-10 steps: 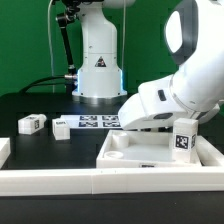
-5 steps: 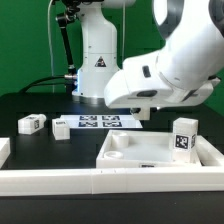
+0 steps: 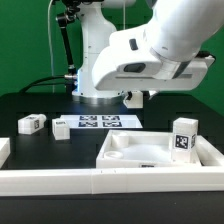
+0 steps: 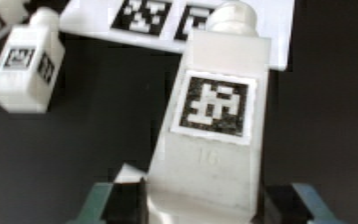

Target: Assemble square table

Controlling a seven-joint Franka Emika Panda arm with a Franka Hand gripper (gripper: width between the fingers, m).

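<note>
In the exterior view, the white plastic square slab [image 3: 135, 153] with raised rim lies on the black tabletop [image 3: 50, 150]. A tagged white block leg [image 3: 183, 138] stands upright on it. In the wrist view, the tool [image 4: 202, 202] clamps a second tagged white leg [image 4: 211, 110] between its fingers.

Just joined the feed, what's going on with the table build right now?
The arm's end effector is shut on a white leg, holding it in the air near the marker board. The square tabletop lies at the front. An upright leg stands at its corner on the exterior view's right, though whether it is fastened is unclear. Two loose legs lie on the black table toward the exterior view's left.
</note>
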